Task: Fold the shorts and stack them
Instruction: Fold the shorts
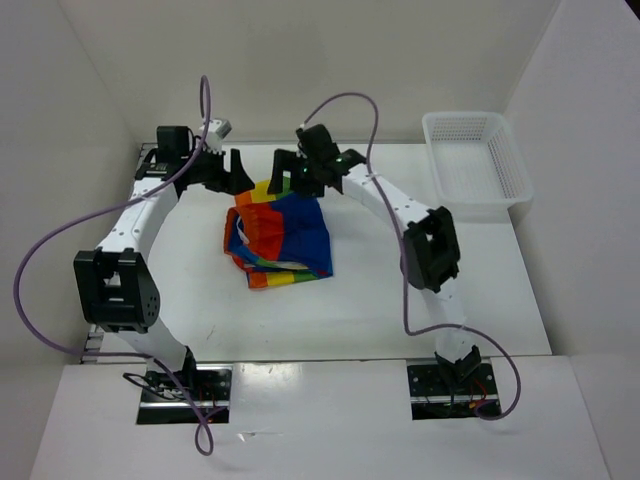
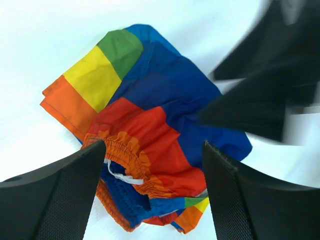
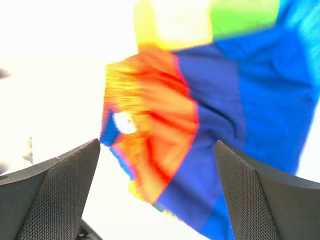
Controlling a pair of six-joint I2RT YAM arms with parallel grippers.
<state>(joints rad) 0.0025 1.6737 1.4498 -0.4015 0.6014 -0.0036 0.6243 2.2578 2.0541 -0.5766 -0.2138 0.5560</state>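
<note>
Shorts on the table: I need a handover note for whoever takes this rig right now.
Left gripper: open, holding nothing, above the shorts.
Right gripper: open, holding nothing, also over the shorts.
Shorts: mid-table in a rough folded bundle, edges uneven, white drawstring showing.
White basket: far right corner, apart from the shorts.
Done: a fold seems made.
Left: probably a tidier fold, then stacking.

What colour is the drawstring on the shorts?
White. The drawstring shows best in the left wrist view.
</note>
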